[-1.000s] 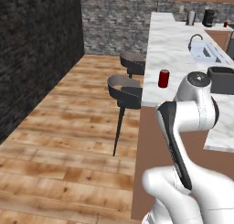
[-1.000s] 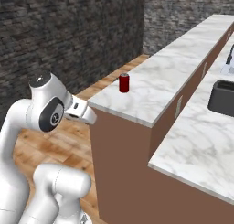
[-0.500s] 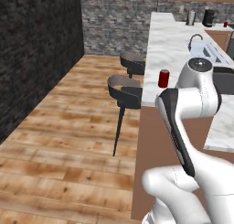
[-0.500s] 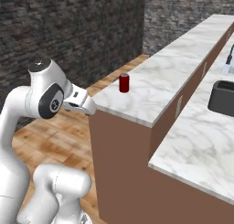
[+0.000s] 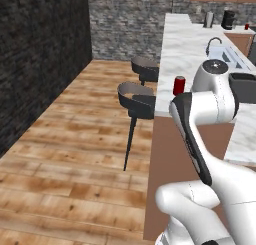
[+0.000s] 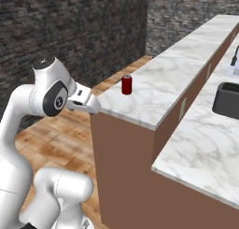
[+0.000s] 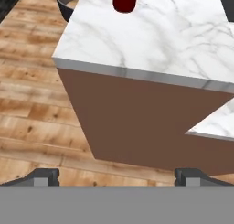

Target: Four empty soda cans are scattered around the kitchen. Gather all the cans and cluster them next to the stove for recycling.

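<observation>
A: What's different from a second ago?

B: The arm has swung. Its upper joint has turned toward the desk, and the hand now reaches forward near the desk's near corner. The base itself looks unmoved, since the stools and floor sit in the same place.

A: So what does that mean for the job?

B: I'd judge it's lining up on the first red soda can. That can stands upright on the marble desk, close to the edge above the stools. The hand view has it at the top edge, well beyond the desk's corner.

A: Is the hand on it yet?

B: No. The hand is well apart from the can, level with or just above the desk top and short of it. Its fingers are spread wide with nothing between them.

A: Any other cans?

B: A small red thing stands at the far end of the counter, too small to name. Gathering has barely started, by my reckoning; I can't make out the stove from here.
</observation>
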